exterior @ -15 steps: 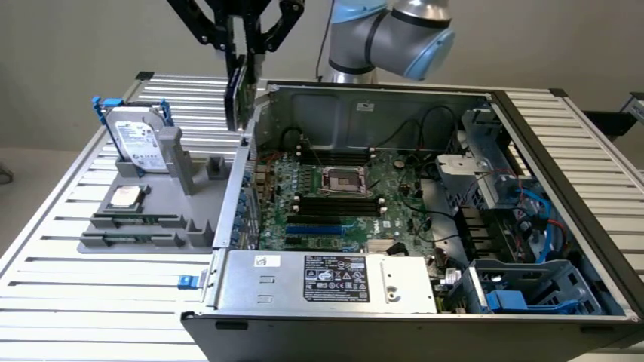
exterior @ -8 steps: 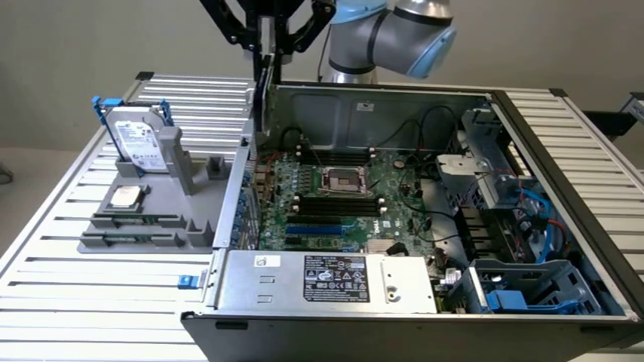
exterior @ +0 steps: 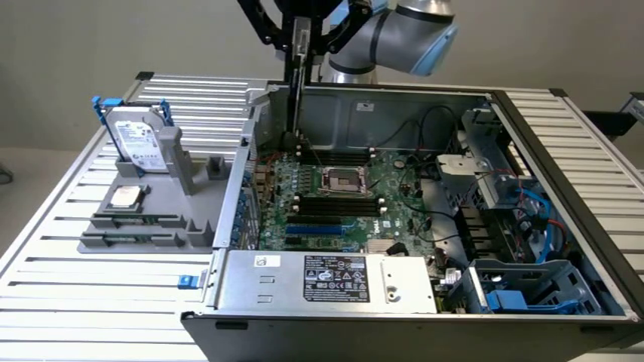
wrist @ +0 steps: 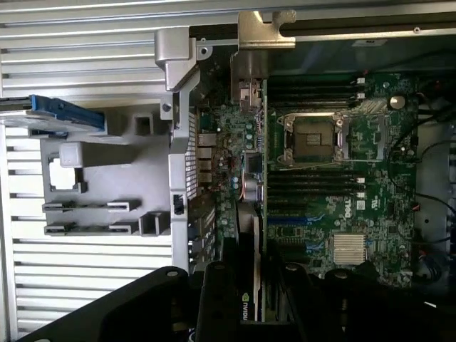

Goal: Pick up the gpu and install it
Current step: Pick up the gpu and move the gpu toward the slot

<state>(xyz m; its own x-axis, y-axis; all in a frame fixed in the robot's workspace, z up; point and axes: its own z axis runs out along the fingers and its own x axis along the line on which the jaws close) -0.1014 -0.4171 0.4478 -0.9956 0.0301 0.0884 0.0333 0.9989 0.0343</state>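
Observation:
The gpu hangs on edge as a thin black card, pointing down into the open computer case. My gripper is shut on its upper end. The card's lower end sits just above the motherboard, close to the case wall on the exterior view's left. In the wrist view the gpu shows its black shroud with a green logo between my dark fingers. Its thin silver edge runs out over the motherboard beside the rear ports.
A grey fixture stands on the slatted table at the exterior view's left, holding a blue-framed hard drive and a small silver processor. The power supply fills the case's near end. Cables and a blue drive cage crowd the exterior view's right.

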